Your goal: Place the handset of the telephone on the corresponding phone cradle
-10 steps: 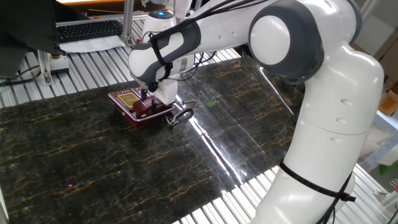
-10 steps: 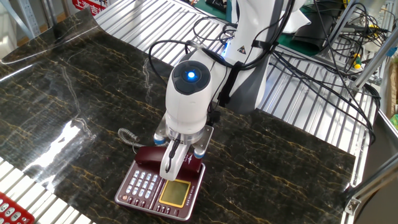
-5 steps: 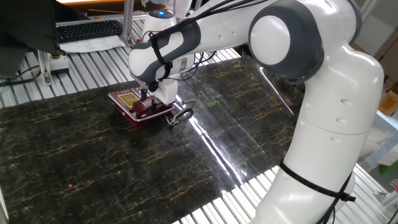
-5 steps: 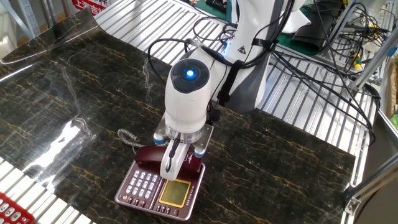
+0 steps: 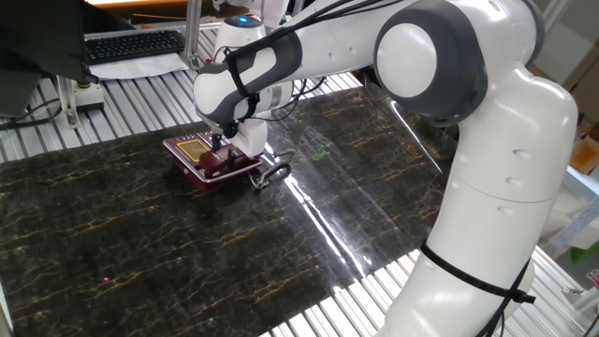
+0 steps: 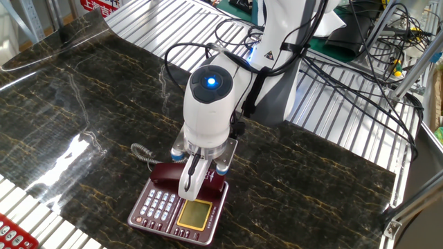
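The dark marbled counter carries the telephone, its display and keypad facing up. The handset lies across the phone cradle at the base's far edge, its coiled cord trailing on the counter. The gripper stands over the handset, fingers touching it; whether they pinch it cannot be told.

Nothing legible is showing on the keys or display: the pale keys and yellowish display of the dark red flat desk telephone are appearing too small and blurred to read.
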You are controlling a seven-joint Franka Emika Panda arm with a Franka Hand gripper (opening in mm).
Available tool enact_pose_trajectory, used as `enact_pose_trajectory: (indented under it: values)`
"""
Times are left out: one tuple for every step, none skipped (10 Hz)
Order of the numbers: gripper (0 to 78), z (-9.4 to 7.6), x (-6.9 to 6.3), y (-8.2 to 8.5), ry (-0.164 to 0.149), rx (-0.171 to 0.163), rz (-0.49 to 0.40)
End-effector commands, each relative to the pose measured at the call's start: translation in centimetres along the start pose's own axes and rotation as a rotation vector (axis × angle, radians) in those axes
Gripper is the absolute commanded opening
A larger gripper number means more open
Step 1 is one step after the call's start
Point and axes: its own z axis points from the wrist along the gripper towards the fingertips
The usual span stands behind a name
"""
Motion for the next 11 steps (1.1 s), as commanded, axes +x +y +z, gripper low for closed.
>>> enact_pose_trajectory:
  values:
    - [1.1,-0.2,0.02,0.12,0.002,-0.005,0.001]
    - [1.1,-0.2,0.02,0.13,0.002,-0.005,0.004]
    - [1.1,-0.2,0.03,0.13,0.005,-0.003,0.005]
    - [1.1,-0.2,0.03,0.13,0.005,-0.005,0.011]
    - [1.1,-0.2,0.03,0.13,0.005,-0.005,0.013]
    - [1.1,-0.2,0.03,0.13,0.004,-0.005,0.012]
    - [1.1,-0.2,0.03,0.13,0.005,-0.005,0.012]
    - [1.1,-0.2,0.03,0.13,0.005,-0.005,0.012]
    - [77.5,-0.2,0.03,0.13,0.005,-0.005,0.012]
    - [77.5,-0.2,0.03,0.13,0.005,-0.005,0.012]
    - [77.5,-0.2,0.03,0.13,0.005,-0.005,0.012]
